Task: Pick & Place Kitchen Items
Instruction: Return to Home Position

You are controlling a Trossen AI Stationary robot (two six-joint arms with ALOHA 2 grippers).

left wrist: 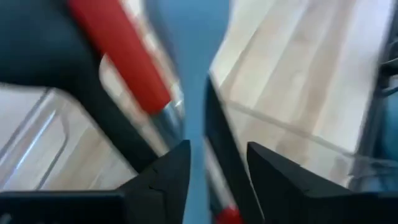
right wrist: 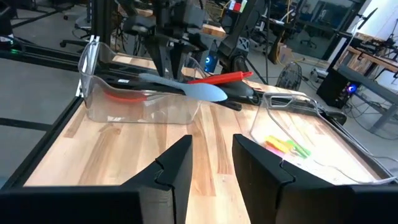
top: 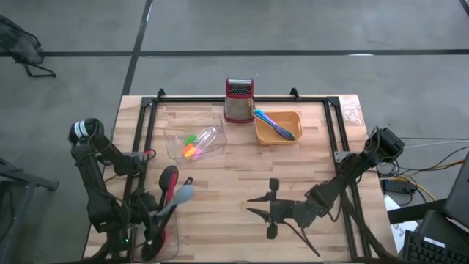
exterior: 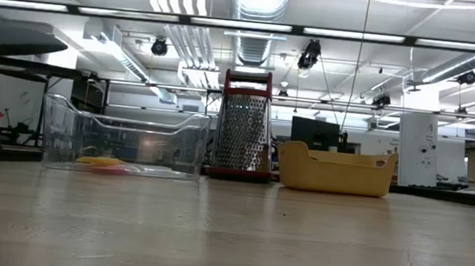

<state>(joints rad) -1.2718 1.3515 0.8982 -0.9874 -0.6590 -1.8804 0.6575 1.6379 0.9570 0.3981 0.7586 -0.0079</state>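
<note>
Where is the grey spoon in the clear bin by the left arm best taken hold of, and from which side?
Likely the neck behind the bowl: the grey spoon juts bowl-first over the rim of the clear bin, while its handle lies among other utensils. Approach from above, on the side of the open right claw.

Open tabletop (top: 242,176) before grater (top: 239,99), tray (top: 275,141), tub (top: 176,128)

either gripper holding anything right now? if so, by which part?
Nothing held. The right gripper is open over the table. The left gripper is open above the clear bin, with the utensils resting in it.
</note>
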